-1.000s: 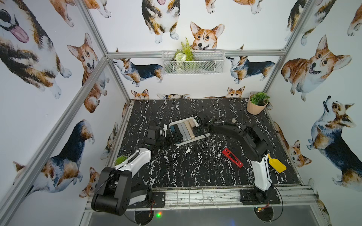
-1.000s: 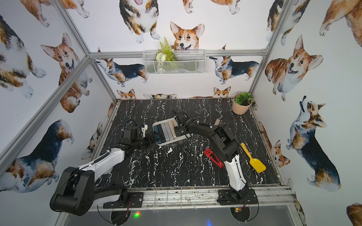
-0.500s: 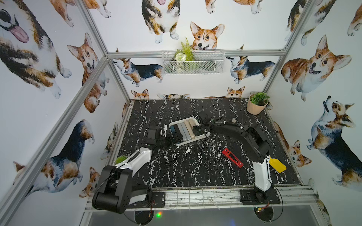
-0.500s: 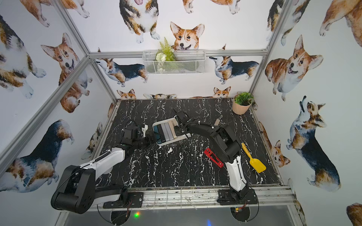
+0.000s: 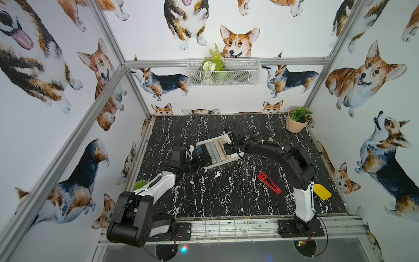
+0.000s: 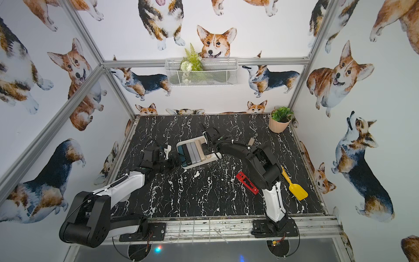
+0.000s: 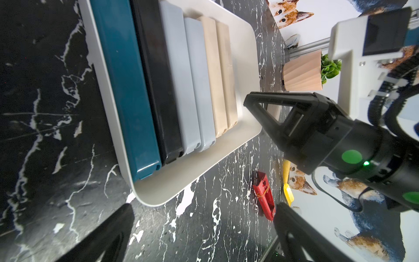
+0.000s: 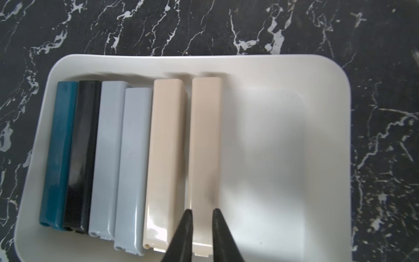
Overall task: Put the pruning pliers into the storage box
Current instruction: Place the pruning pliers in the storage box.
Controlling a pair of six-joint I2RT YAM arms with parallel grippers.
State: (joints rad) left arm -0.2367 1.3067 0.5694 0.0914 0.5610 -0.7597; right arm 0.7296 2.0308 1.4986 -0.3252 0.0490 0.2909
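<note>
My right end effector, jaws nearly together, hangs over the outermost beige pliers in the box; whether it pinches them I cannot tell. Six lie inside; the red pliers lie out on the surface. Lifting while pinching would drag one out.

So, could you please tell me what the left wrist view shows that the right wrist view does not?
Only the left wrist view: the red bar on the table, the yellow shovel, the potted plant and the right gripper from outside. Only the right wrist view: the right gripper's fingertips, narrowly apart over the outer beige bar. Both: the white tray holding six bars, teal, black, two grey, two beige.
</note>
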